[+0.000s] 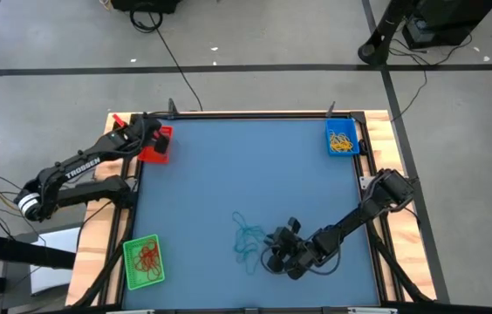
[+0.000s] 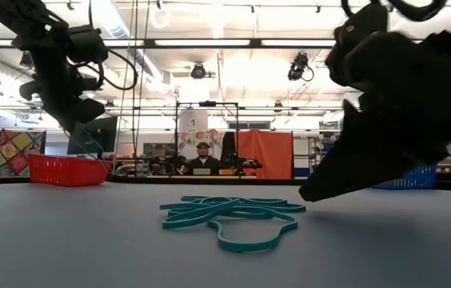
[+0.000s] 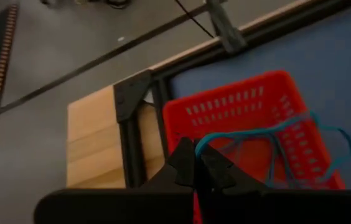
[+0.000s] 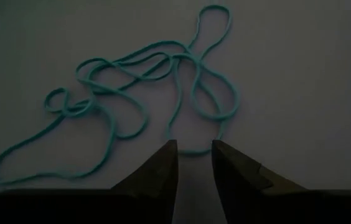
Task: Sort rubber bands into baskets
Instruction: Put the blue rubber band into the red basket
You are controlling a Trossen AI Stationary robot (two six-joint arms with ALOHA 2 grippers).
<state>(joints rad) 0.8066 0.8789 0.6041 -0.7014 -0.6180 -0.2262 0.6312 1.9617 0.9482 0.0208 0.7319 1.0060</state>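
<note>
At upper left, the arm lettered "TROSSEN" has its left gripper [image 3: 197, 167] pinching a teal rubber band [image 3: 281, 134] above the red basket [image 1: 155, 146], while the right gripper [image 4: 193, 163], fingers spread, hovers beside the teal bands [image 1: 248, 237] on the tabletop [image 1: 255, 174] at lower centre.

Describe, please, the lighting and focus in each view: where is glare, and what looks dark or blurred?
Low view: bright ceiling lights glare behind, so both arms are dark silhouettes; the teal bands stay sharp.
Right wrist view: dim; the right claw is dark, with soft edges.
Left wrist view: the red basket is brightly lit; the left claw is blurred.
High view: even light.
</note>
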